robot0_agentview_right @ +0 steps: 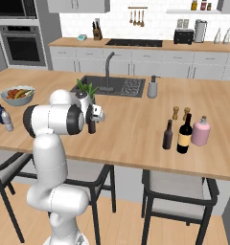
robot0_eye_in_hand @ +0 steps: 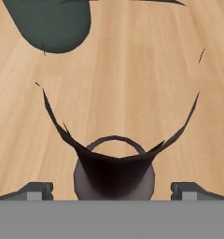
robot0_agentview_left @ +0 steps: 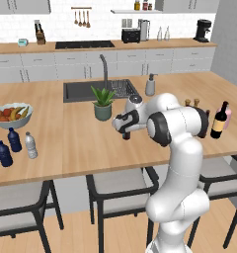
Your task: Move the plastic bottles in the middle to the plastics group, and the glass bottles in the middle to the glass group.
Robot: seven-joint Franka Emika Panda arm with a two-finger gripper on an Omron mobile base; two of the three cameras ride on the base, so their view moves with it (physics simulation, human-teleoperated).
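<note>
The tool [robot0_eye_in_hand: 112, 186] hangs spread wide right over the last beer bottle [robot0_eye_in_hand: 114, 170] mid-tabletop [robot0_eye_in_hand: 132, 84] beside the potted plant [robot0_agentview_left: 102, 103], poised for its neck, gripping nothing yet.

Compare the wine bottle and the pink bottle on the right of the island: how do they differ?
The wine bottle is dark with a yellowish label; the pink bottle is pale and shows no label. The wine bottle is slimmer and taller with a long neck; the pink bottle is squat and rounded with a short neck. The wine bottle stands nearer the counter's front edge; the pink bottle is slightly behind it. Both are upright and side by side.
</note>
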